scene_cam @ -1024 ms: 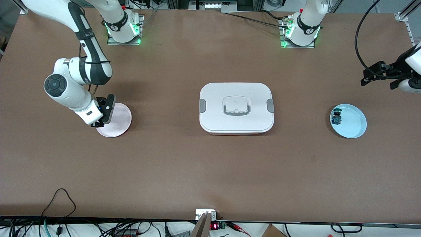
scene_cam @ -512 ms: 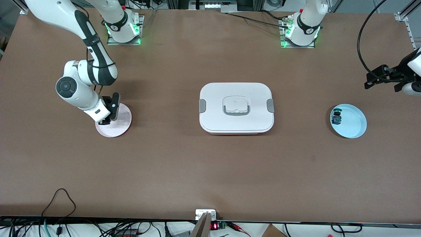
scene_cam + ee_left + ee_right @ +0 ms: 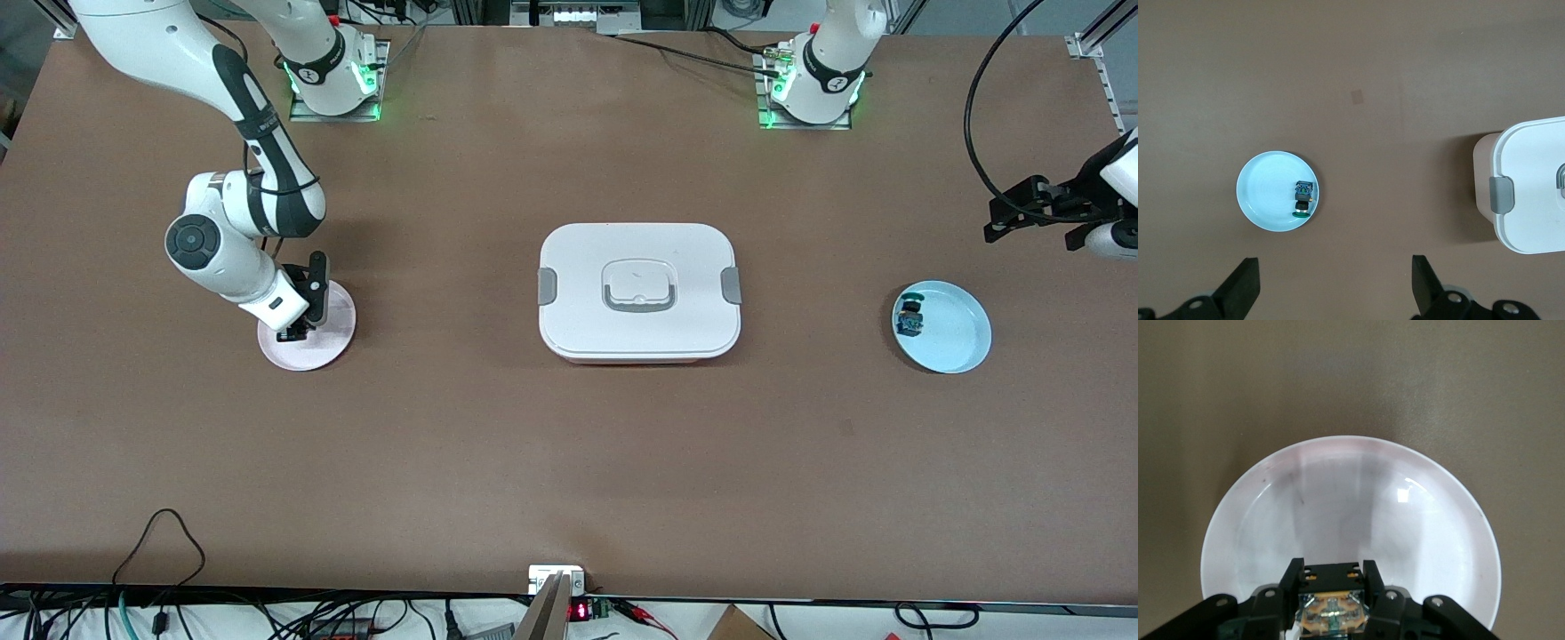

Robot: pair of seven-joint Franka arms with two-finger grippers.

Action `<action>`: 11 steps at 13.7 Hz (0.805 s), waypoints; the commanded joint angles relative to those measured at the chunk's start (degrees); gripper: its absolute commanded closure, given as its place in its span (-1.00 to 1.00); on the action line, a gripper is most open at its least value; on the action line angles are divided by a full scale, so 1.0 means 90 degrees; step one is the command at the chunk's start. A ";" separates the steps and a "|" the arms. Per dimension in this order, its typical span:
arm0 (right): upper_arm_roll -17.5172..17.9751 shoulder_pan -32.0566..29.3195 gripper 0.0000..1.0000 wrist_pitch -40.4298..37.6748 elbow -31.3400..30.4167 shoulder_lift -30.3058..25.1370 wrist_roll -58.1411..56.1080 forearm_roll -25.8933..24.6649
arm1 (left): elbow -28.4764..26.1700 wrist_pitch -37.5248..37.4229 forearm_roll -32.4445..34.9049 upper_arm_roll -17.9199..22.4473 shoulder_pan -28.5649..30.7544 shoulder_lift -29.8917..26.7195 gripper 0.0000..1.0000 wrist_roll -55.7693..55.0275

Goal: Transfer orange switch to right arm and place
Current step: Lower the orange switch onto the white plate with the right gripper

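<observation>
My right gripper (image 3: 297, 332) is low over the pink plate (image 3: 331, 322), at the plate's side toward the right arm's end of the table. It is shut on the orange switch (image 3: 1331, 608), a small black body with orange-brown parts held between the fingers (image 3: 1290, 580). The plate (image 3: 1351, 500) fills the right wrist view beneath it. I cannot tell whether the switch touches the plate. My left gripper (image 3: 996, 220) is open and empty, held up over the left arm's end of the table; its fingers (image 3: 1245, 283) stand wide apart.
A light blue plate (image 3: 958, 336) holds the green and blue switch (image 3: 909, 318); both show in the left wrist view, the plate (image 3: 1265, 200) and the switch (image 3: 1303, 198). A closed white lunch box (image 3: 638, 338) sits mid-table and its end shows in the left wrist view (image 3: 1531, 180).
My right arm has come down, carrying the switch lower over the pink plate. My left gripper drew back slightly toward the table's end, then held still.
</observation>
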 commanded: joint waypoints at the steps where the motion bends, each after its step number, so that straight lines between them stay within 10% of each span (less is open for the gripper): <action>1: 0.0036 -0.0020 1.00 0.0216 -0.0045 0.0025 -0.0088 -0.0032 | 0.0225 -0.0025 0.0179 0.0002 -0.0058 0.0097 -1.00 -0.0017; 6: 0.0036 -0.0010 0.93 0.0187 -0.0045 0.0064 -0.0029 -0.0003 | 0.0225 -0.0025 0.0169 0.0002 -0.0048 0.0097 -1.00 -0.0017; 7: 0.0045 -0.0010 0.32 0.0158 -0.0045 0.0055 0.0000 -0.0003 | 0.0225 -0.0025 0.0169 0.0012 -0.0048 0.0097 -1.00 -0.0017; 8: 0.0045 -0.0010 -0.99 0.0090 -0.0045 0.0045 0.0010 -0.0003 | 0.0225 -0.0025 0.0169 0.0012 -0.0038 0.0107 -1.00 -0.0017; 11: 0.0123 -0.0020 -1.00 -0.0077 -0.0025 -0.0121 0.0010 -0.0003 | 0.0225 -0.0025 0.0140 0.0051 -0.0019 0.0136 -1.00 -0.0017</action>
